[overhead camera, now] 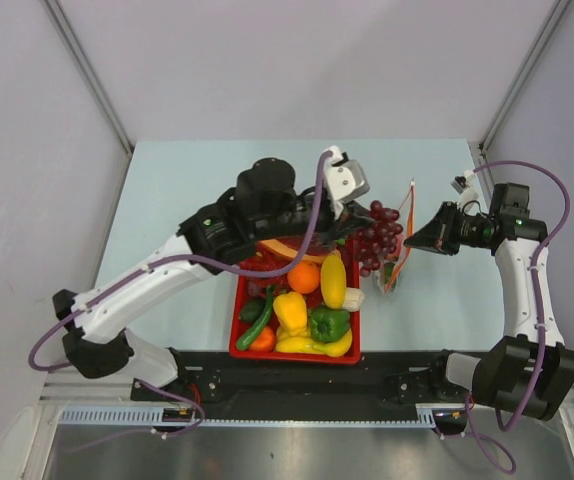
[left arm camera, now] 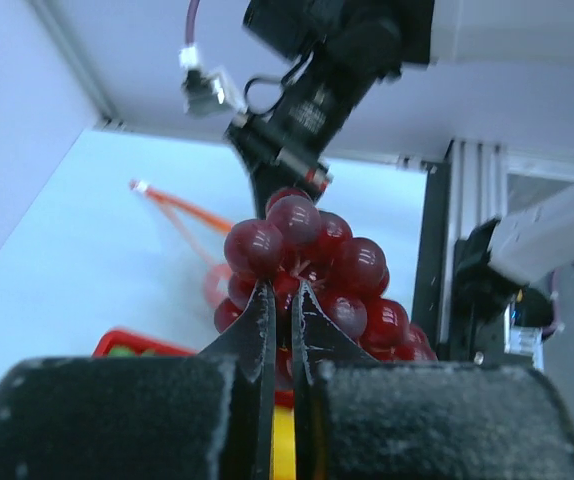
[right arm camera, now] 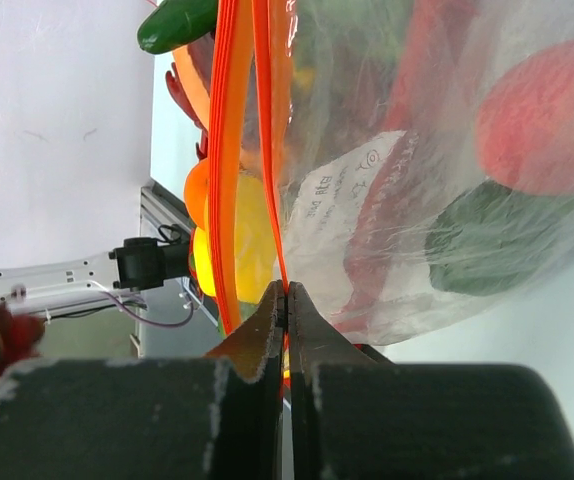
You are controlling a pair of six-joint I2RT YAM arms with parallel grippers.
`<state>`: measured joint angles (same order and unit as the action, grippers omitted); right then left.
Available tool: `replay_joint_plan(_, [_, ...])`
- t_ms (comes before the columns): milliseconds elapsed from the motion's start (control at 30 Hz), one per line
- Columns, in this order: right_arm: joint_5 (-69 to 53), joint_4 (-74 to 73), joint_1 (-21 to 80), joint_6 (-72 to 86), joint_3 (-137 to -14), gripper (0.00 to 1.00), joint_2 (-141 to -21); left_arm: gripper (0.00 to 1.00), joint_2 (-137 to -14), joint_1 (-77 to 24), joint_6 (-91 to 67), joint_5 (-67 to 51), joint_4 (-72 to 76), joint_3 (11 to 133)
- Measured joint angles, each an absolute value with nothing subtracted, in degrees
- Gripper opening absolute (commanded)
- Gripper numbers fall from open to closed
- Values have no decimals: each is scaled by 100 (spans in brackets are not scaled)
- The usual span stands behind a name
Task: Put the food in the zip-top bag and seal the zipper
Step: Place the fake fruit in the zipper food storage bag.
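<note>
My left gripper [left arm camera: 285, 298] is shut on the stem of the dark red grape bunch [left arm camera: 312, 255], which hangs above the table next to the zip-top bag [overhead camera: 397, 262]. In the top view the left gripper [overhead camera: 357, 225] is just left of the grapes [overhead camera: 379, 238]. My right gripper [right arm camera: 288, 292] is shut on the bag's orange-red zipper [right arm camera: 229, 150] and holds the mouth up on edge [overhead camera: 411, 205]. Through the clear bag [right arm camera: 387, 200] I see a pink fruit [right arm camera: 547, 115] and a dark green piece [right arm camera: 497, 240]. An orange [overhead camera: 304, 277] and a lemon [overhead camera: 333, 278] lie in the tray.
The red tray [overhead camera: 235, 335] sits in front of the arm bases and holds a yellow pepper [overhead camera: 290, 310], a green pepper [overhead camera: 329, 323] and other toy food. The left arm reaches over the tray's back end. The black base rail [overhead camera: 297, 375] runs along the near edge.
</note>
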<state>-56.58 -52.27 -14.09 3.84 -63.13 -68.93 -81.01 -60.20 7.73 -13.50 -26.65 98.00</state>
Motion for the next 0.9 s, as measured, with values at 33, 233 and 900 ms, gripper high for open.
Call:
replay_joint_plan(33, [-5666, -5236, -1409, 381, -6313, 0, -6895, 0, -8250, -6084, 674, -1382, -2462, 9859])
replay_joint_plan(233, [-5723, -5286, -1409, 294, -6313, 0, -6895, 0, -9120, -6320, 287, -1490, -1330, 9998])
replay_joint_plan(900, [-5942, -6040, -2088, -460, -6412, 0, -7118, 0, -10165, -5922, 364, -926, -351, 9450])
